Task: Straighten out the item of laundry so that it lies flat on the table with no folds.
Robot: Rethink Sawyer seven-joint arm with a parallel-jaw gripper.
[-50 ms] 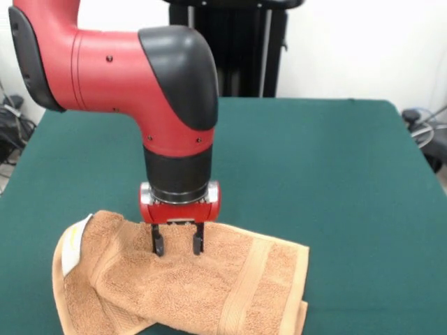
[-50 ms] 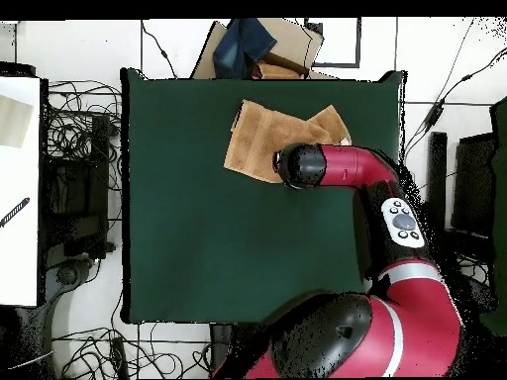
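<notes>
My hand (image 1: 178, 243) is open, fingers spread and the tips pressed down onto the towel (image 1: 209, 286), not gripping anything. Towel's sitting rumpled near one edge of the green worktop (image 1: 335, 174), one end folded over with the white tag (image 1: 74, 243) showing.

Red-black arm bent down, wrist vertical, claw (image 1: 178, 243) w/ fingers (image 1: 158, 241) apart, pointing straight down
</notes>
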